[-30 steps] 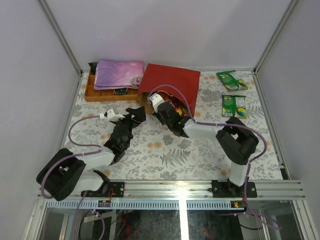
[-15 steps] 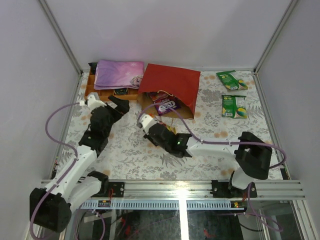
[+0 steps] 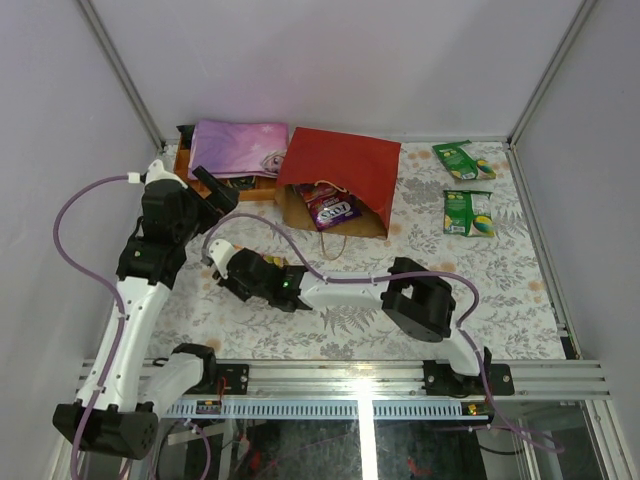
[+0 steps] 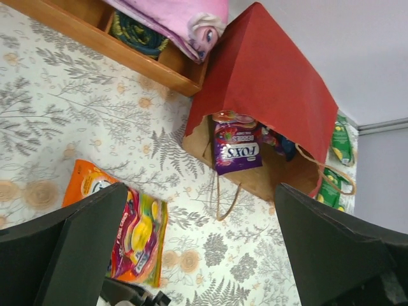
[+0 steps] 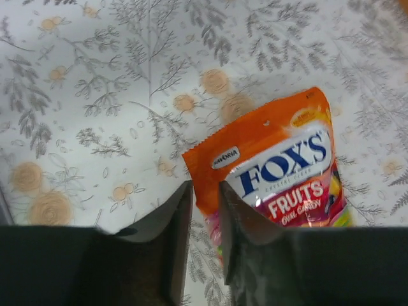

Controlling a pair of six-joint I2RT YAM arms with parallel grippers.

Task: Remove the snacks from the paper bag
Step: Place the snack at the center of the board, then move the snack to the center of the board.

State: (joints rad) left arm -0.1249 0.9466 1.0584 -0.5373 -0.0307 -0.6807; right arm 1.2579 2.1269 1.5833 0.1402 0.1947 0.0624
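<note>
The red paper bag (image 3: 345,165) lies on its side at the back, its brown mouth facing me; the left wrist view shows it too (image 4: 268,95). A purple Fox's packet (image 3: 333,208) sticks out of the mouth (image 4: 237,153), with more packets dim behind it. My right gripper (image 3: 214,254) reaches far left, its jaws slightly open at the edge of an orange Fox's Fruits packet (image 5: 274,159), which lies on the table (image 4: 118,233). My left gripper (image 3: 212,190) is raised at the left, wide open and empty (image 4: 204,255). Two green packets (image 3: 463,160) (image 3: 468,212) lie at the right.
A wooden box (image 3: 185,188) holding a pink-purple folded cloth (image 3: 237,148) stands at the back left, beside the bag. The bag's loop handle (image 4: 224,201) lies on the flowered tablecloth. Grey walls and rails close in the table.
My right gripper drew back from the bag's mouth and swung left with the orange packet. My left arm rose and moved back towards the wooden box.
</note>
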